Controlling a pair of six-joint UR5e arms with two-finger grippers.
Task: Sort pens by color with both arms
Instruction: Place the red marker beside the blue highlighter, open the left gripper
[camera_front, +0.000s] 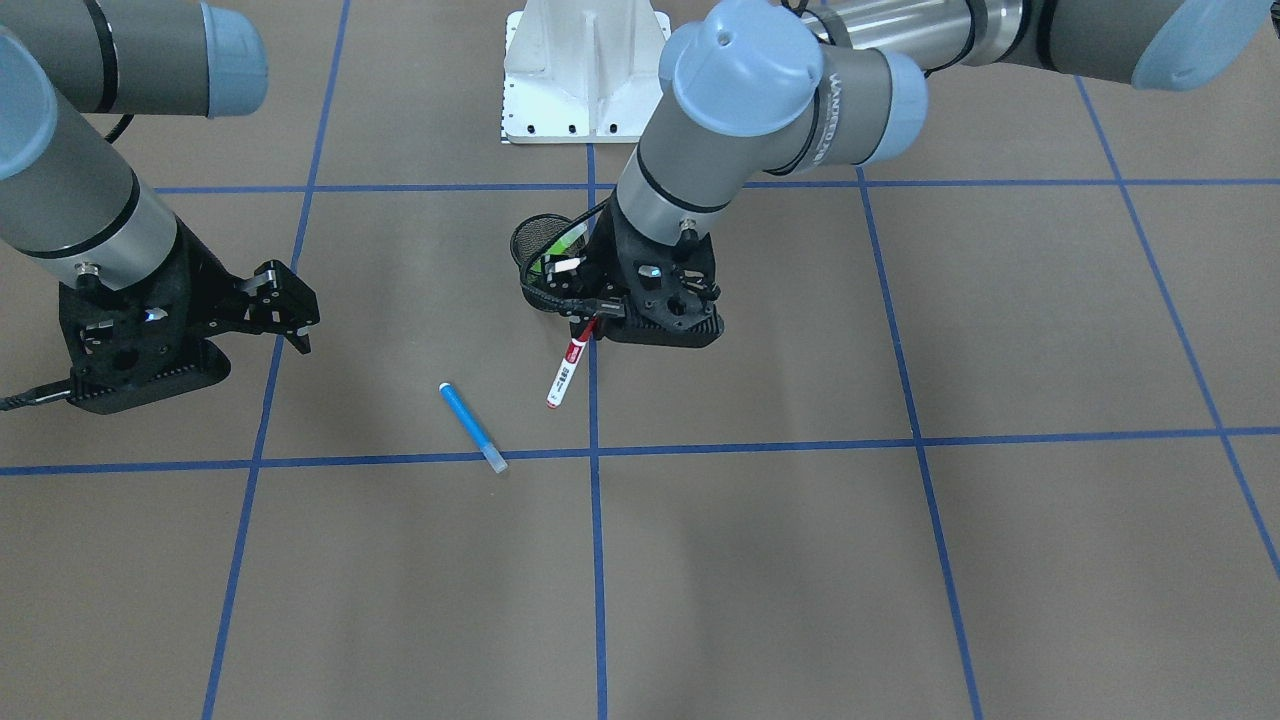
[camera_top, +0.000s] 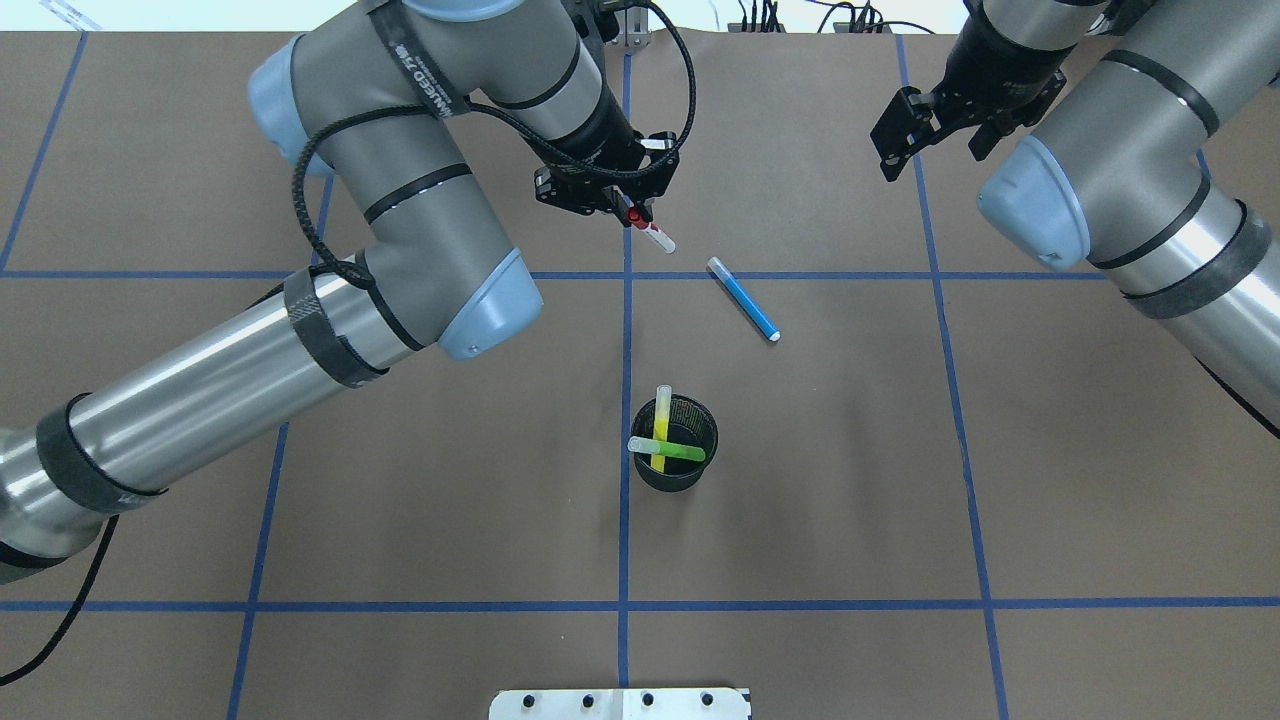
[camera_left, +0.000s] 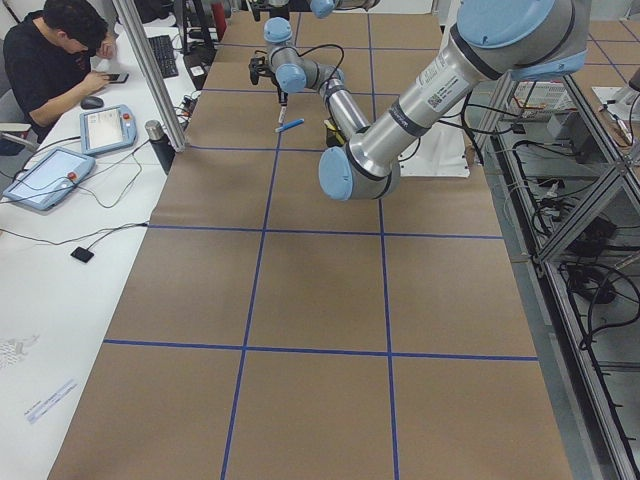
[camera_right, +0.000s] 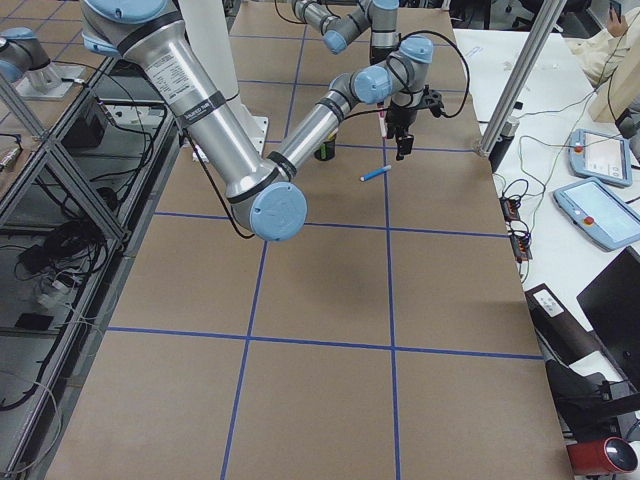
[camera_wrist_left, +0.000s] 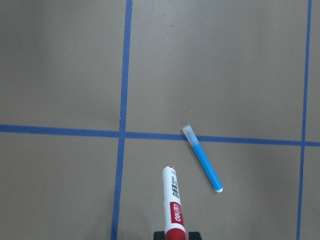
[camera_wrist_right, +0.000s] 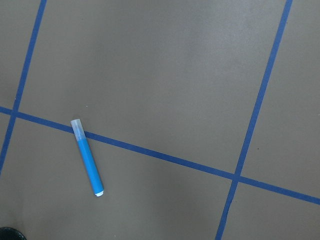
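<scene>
Blue pen (camera_top: 743, 299) is seen lying flat on the brown table (camera_top: 850, 480), alone and free, in the stretch between the two grippers. Its long axis is set on a diagonal in the overhead view, with the clear-capped end toward the left gripper (camera_top: 632, 213) and the other end toward the robot. The left gripper is the nearer one, but its jaws are clamped on the red cap of the red-capped pen (camera_top: 655, 235), whose white barrel is angled down and out toward the blue pen, the two pens kept apart. The barrel tip is held clear of the table. The right gripper (camera_top: 930, 160) is held farther off, with its fingers apart and nothing between them. From its wrist camera the blue pen is found low and to the left, nearly upright in that view. The blue pen is judged to be the free arm's pick, with a wrist turn needed so the jaws are closed across the barrel. Yellow pen (camera_top: 662, 410) and lime green pen (camera_top: 670, 452) are stood crossed in the black mesh cup (camera_top: 708, 440), nearer the robot.
</scene>
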